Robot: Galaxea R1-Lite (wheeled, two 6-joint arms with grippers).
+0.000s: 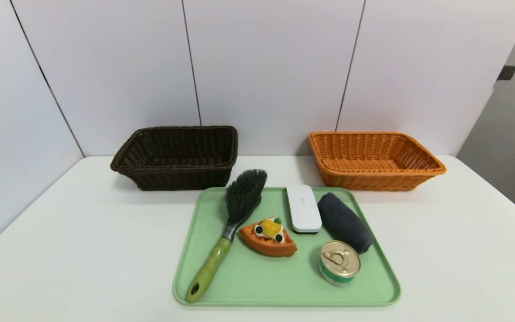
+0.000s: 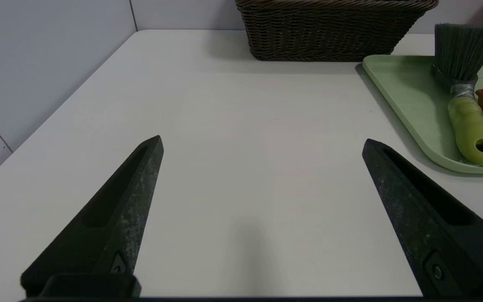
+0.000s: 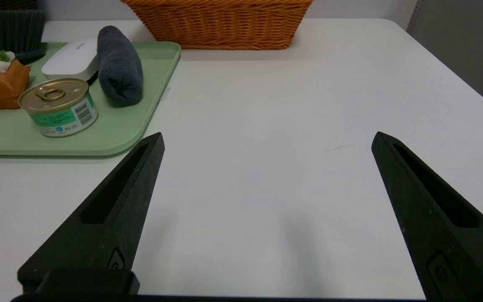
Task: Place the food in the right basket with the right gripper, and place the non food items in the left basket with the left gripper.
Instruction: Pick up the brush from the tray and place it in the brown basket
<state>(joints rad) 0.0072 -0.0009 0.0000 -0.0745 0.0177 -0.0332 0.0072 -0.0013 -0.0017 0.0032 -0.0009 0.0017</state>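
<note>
On green tray [image 1: 284, 290], food tin [image 1: 340, 264] beside right tool [image 3: 268, 140], both tools' jaws apart

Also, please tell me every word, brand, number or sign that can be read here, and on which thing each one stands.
No word or number can be read with certainty.
Can: small print on the green and white label, too small to read; a barcode beside it, its digits not readable.
White case: a tiny grey mark on top, too small to read.
</note>
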